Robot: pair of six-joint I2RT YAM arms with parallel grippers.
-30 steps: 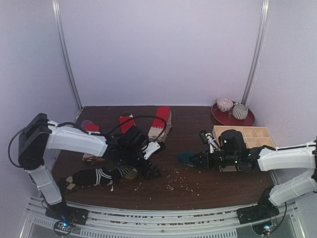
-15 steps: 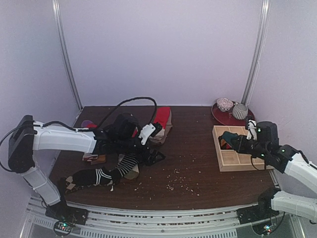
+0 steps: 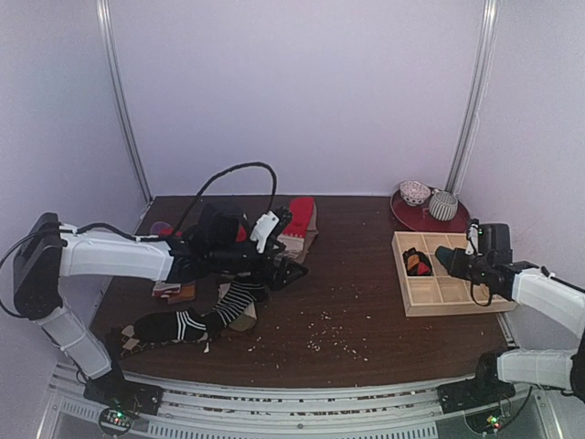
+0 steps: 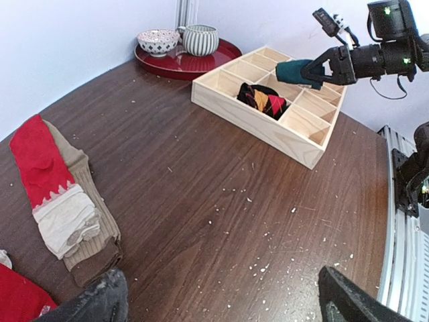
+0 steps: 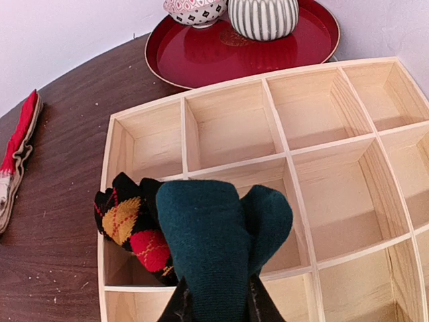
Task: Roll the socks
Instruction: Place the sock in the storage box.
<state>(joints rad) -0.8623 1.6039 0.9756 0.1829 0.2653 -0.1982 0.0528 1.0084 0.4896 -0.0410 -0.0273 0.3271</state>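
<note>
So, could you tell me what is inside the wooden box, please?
The wooden box holds one rolled argyle sock in a left-edge compartment; other visible compartments are empty. The teal sock in the right gripper hides parts beneath it.

The dark table [image 3: 366, 274] bears loose socks [image 3: 187, 323], a divided wooden box [image 3: 400, 274] and a red tray [image 3: 425, 219].

1. Top external: high behind the near edge, looking down toward the far wall, taking in the whole bench [image 3: 366, 311].
2. Left wrist: low on the left, facing right across the bench.
3. Right wrist: close above the wooden tray [image 5: 261, 79], which all three views share.
</note>
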